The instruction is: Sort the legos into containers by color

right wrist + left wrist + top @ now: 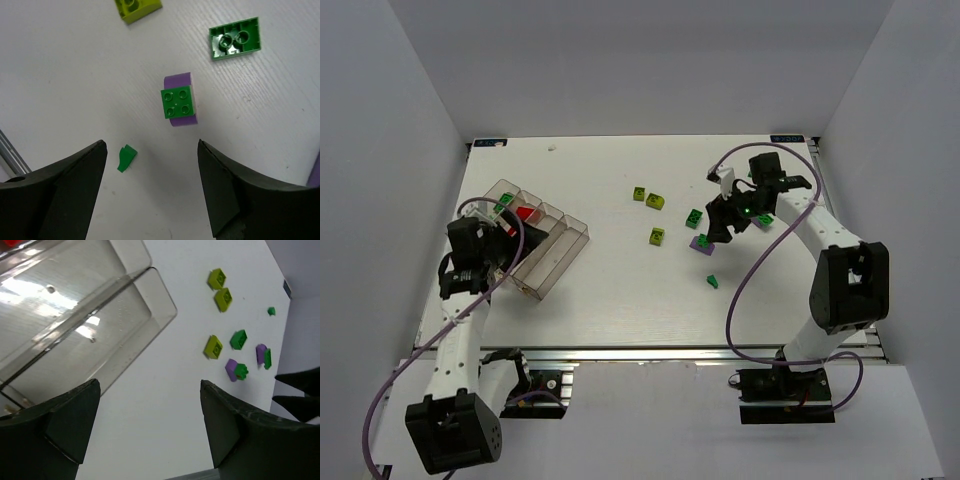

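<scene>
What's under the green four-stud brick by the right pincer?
A purple plastic brick, showing past the top, right and bottom edges of the green four-stud brick; the rest is covered.

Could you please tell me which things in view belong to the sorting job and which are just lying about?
Belong to the job:
clear divided tray
red bricks inside it
yellow-green bricks
green brick
green-on-purple stack
small green piece

Just lying about:
small white scrap near the far edge of the table
blue tags at its far corners
</scene>
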You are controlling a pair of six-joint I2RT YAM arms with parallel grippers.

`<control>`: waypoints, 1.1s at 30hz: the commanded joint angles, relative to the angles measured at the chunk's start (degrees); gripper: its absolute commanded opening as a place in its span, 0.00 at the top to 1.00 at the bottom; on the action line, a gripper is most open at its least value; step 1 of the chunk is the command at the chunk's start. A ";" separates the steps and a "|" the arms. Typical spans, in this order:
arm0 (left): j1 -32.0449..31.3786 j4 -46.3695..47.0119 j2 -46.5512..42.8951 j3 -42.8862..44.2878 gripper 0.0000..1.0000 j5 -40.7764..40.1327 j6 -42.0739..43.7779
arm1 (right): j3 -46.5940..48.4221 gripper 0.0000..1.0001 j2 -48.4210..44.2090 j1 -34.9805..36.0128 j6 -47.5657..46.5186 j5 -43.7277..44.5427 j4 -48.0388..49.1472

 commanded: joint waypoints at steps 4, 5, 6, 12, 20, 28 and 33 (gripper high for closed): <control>-4.28 0.21 -4.08 0.11 0.13 0.70 -1.58 | 3.74 0.22 1.78 -0.48 -15.27 -5.56 -6.65; -4.54 -0.22 -4.69 -0.15 0.13 0.44 -1.67 | 3.83 0.23 2.04 -0.48 -15.19 -5.47 -5.95; -4.89 -0.40 -5.05 -0.68 0.15 0.18 -1.85 | 4.00 0.24 2.66 -0.39 -15.19 -5.47 -5.86; -5.51 -0.41 -7.42 -3.31 0.20 -0.18 -3.51 | 3.83 0.28 3.54 -0.39 -19.92 -6.52 -7.00; -6.30 1.00 -9.18 -5.25 0.22 0.17 -5.89 | 2.95 0.28 5.30 2.59 -21.26 -0.04 -3.49; -6.65 2.06 -9.62 -5.95 0.21 -0.18 -7.56 | 5.94 0.17 9.08 4.97 -15.19 7.62 0.65; -6.57 1.70 -10.15 -6.13 0.21 -0.44 -7.56 | 3.75 0.19 6.37 5.15 -15.71 8.33 1.97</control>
